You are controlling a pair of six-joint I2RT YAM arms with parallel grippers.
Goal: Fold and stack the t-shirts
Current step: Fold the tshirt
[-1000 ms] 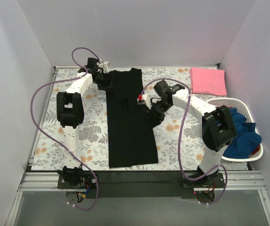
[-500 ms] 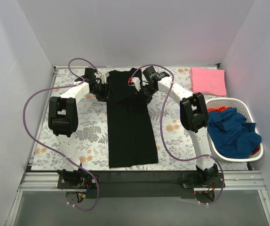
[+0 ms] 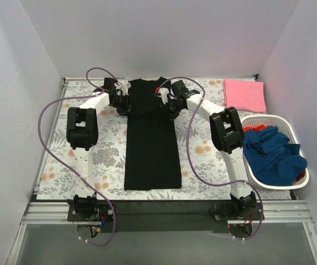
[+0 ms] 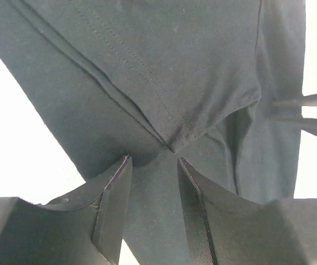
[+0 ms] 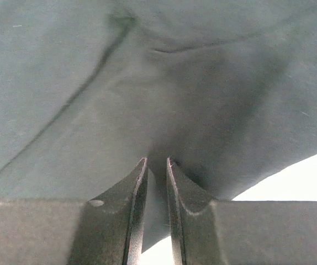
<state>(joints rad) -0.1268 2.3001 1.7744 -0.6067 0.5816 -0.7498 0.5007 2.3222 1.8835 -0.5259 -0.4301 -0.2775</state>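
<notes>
the black t-shirt (image 3: 152, 149) lies as a long narrow strip down the middle of the flowered table (image 3: 202, 152), its near hem toward the arm bases and its far end between the two grippers. the far end looks raised a little off the table.

the left gripper (image 3: 126, 102) sits at the far left corner of the strip. in the left wrist view, the jaws stand a small way apart with black cloth filling the gap between them. a stitched hem corner lies just beyond the fingertips (image 4: 117, 182). the grip appears to be open over the cloth.

the right gripper (image 3: 167, 105) sits at the far right corner of the strip. in the right wrist view, the jaws are almost together, with a thin fold of the black cloth pinched between them. the cloth spreads away from the fingertips (image 5: 139, 176) with a crease running off to the upper left.

a folded pink t-shirt (image 3: 244, 95) lies at the far right of the table, well apart from the black one. a white basket (image 3: 269, 119) at the right edge holds blue clothes (image 3: 274, 157).
</notes>
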